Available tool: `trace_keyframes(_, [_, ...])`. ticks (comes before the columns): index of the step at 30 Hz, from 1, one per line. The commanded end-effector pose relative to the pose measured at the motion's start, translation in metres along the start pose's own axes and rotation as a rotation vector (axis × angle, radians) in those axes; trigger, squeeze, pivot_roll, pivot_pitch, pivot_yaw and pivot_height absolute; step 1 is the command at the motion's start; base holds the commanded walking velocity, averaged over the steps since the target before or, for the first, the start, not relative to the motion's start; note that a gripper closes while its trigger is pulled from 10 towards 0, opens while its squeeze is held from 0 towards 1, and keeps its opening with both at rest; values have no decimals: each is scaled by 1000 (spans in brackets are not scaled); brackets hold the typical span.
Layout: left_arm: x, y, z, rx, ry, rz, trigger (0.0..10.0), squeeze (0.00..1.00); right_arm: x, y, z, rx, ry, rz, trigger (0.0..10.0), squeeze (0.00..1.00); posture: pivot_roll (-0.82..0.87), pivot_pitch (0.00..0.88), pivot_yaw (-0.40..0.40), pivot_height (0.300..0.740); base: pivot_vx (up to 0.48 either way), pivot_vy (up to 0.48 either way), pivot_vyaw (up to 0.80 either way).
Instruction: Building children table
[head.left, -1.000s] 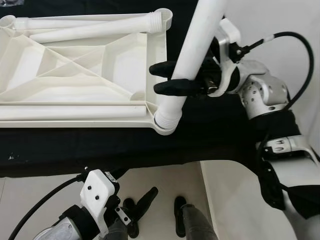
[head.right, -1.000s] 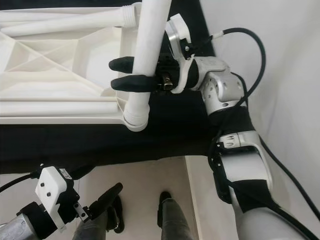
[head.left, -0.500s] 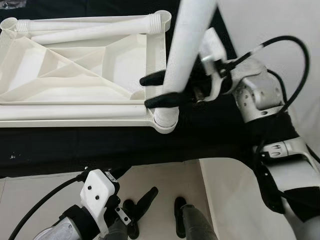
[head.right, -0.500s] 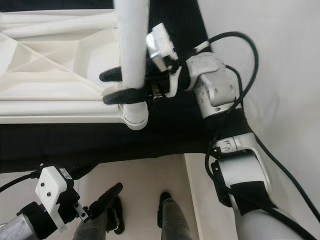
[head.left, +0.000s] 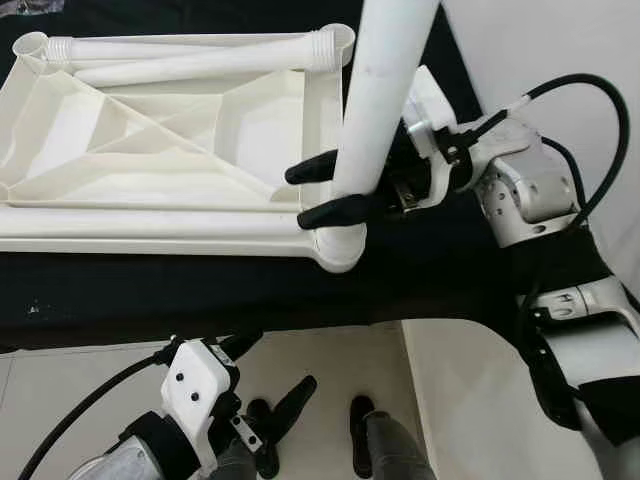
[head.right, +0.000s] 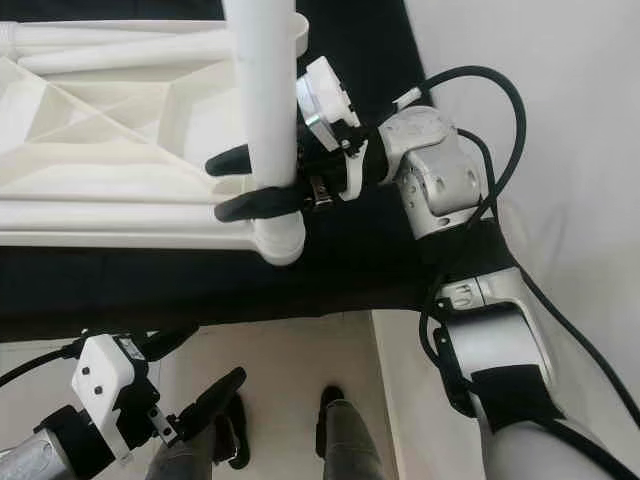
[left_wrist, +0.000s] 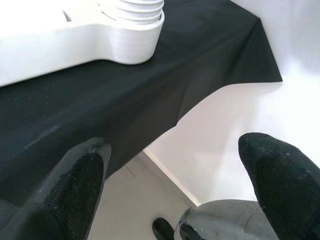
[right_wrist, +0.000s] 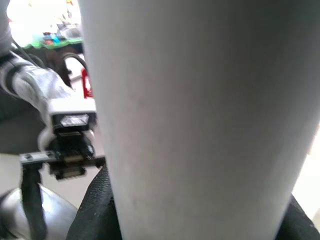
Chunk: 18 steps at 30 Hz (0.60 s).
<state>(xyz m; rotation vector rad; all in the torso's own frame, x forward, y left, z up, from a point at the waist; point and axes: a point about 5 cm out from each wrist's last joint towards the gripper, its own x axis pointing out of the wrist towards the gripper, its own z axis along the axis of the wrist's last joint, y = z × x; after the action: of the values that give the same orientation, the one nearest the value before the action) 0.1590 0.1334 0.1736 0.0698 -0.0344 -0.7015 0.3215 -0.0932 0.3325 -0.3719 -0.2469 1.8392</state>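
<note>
right gripper (head.left: 322, 190) fingers clenched on the leg (head.left: 378, 95), upright in the tabletop (head.left: 150, 150) corner socket (head.left: 338, 248); next, twist it home. left gripper (head.left: 283, 408) hangs low, fingers spread

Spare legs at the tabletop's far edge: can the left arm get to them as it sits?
Probably not. The left gripper hangs open below the near table edge, with the whole tabletop between it and the spare legs.

Bright, even indoor light; head views sharp. White table top (head.left: 150, 150) near overexposed, ribs casting soft shadows. Right wrist view: table leg (right_wrist: 200, 115) close and blurred, background washed out.
</note>
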Motion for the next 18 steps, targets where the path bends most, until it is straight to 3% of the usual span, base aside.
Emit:
trace_keyframes(1, [-3, -4, -4, -29, 24, -10, 10000, 0, 12, 3, -9, 75, -23, 91, 10000, 0, -15, 411, 8, 740, 0, 0, 0])
trace_keyframes(7, [-3, -5, -3, -28, 21, -4, 10000, 0, 20, -7, -9, 74, -33, 88, 10000, 0, -10, 418, -1, 740, 0, 0, 0])
trace_keyframes(18, [-3, -5, -3, -31, 18, -1, 10000, 0, 22, 4, -17, 6, 54, 121, 10000, 0, -13, 424, -2, 740, 0, 0, 0])
